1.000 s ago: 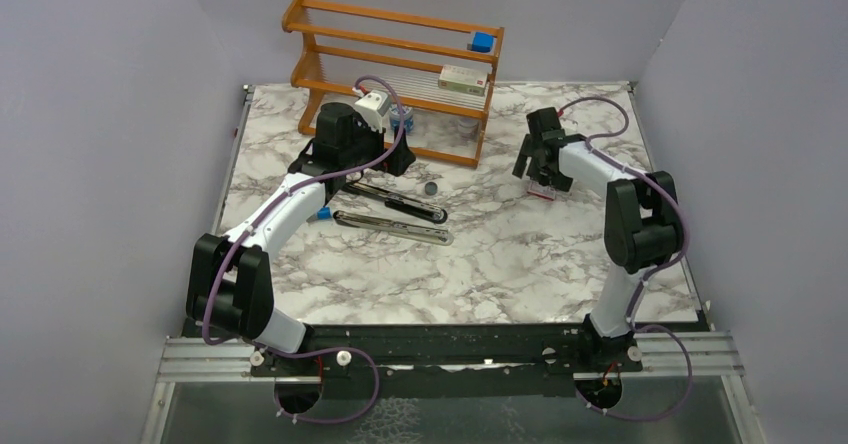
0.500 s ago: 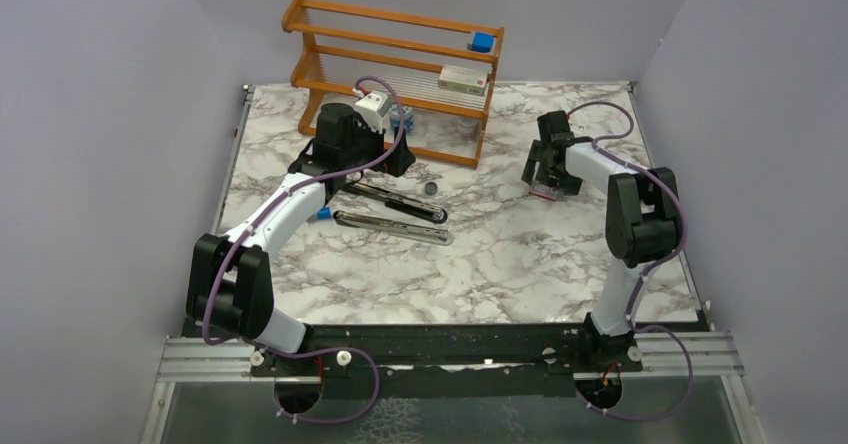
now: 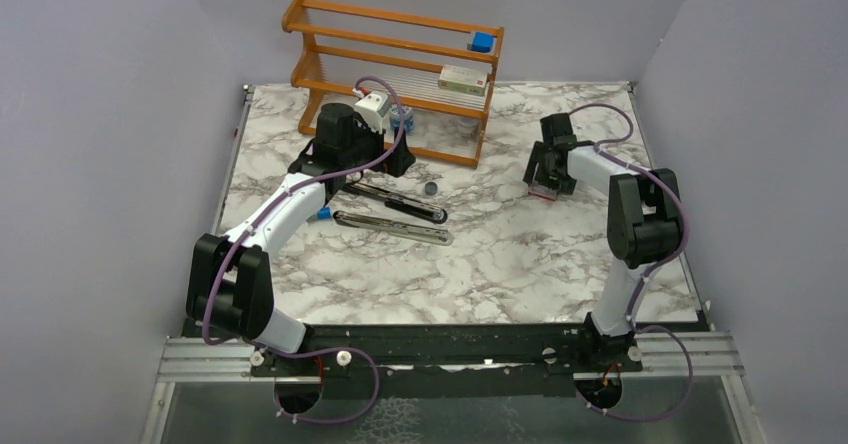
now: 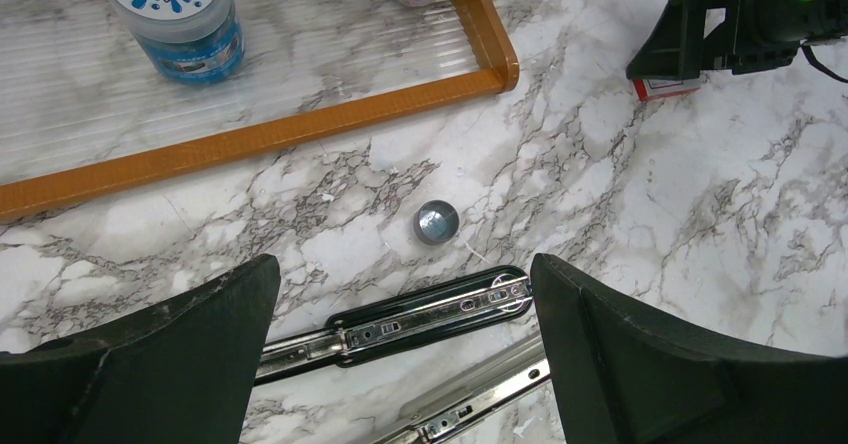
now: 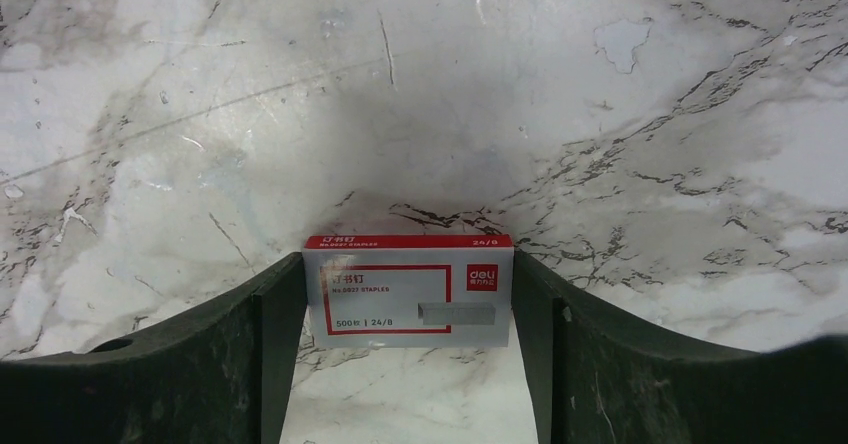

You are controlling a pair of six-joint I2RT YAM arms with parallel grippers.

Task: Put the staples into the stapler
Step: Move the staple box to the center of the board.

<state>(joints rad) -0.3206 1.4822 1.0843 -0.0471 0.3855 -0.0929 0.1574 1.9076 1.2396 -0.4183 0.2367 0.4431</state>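
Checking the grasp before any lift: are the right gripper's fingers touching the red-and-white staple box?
Touching. The right wrist view shows both fingers flush against the two ends of the staple box, with no marble showing between them.

The top external camera is looking down from above and behind the arm bases, covering the marble table. The left wrist camera is pointing at a slant toward the table, with the stapler and the rack in view. The right wrist camera is sitting very near the staple box. Top and left wrist views are sharing the right gripper and that box.
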